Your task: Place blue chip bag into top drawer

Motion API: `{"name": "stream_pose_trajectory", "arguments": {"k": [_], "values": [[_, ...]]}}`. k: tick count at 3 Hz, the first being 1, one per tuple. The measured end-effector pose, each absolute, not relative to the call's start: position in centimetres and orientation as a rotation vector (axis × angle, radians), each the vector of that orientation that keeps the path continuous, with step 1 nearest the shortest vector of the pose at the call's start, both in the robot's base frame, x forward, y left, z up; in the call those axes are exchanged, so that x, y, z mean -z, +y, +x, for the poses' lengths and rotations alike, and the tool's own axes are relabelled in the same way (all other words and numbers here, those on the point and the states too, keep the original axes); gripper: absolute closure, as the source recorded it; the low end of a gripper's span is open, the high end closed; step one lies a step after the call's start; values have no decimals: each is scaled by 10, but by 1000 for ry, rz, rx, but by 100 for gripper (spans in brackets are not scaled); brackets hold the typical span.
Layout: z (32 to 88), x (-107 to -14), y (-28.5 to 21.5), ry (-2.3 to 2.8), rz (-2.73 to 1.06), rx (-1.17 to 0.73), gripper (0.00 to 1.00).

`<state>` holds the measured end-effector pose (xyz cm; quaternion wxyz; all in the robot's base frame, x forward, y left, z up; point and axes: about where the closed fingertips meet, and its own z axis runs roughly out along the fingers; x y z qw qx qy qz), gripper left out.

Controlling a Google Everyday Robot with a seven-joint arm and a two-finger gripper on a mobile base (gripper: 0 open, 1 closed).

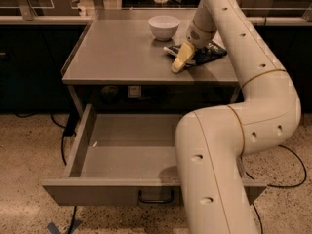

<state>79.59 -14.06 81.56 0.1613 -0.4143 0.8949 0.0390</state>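
Note:
The blue chip bag (208,53) lies flat on the grey tabletop (122,52), near its right edge. It is dark blue and crinkled, and a pale end sticks out to the left. My gripper (181,59) reaches down from the white arm onto the bag's left end, its yellowish tip near the table surface. The arm hides part of the bag. The top drawer (97,191) is pulled wide open below the table and is empty inside. Its dark handle (156,198) sits at the centre of the front panel.
A white bowl (164,27) stands on the tabletop just behind and left of the bag. My arm's large elbow (219,150) hangs over the drawer's right half. Cables (66,135) run on the speckled floor on both sides.

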Motion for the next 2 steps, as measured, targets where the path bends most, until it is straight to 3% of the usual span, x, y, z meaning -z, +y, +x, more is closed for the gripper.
{"name": "stream_pose_trajectory", "arguments": {"k": [2], "values": [[801,-814,-143,2554,-1143,-109,0]]}}
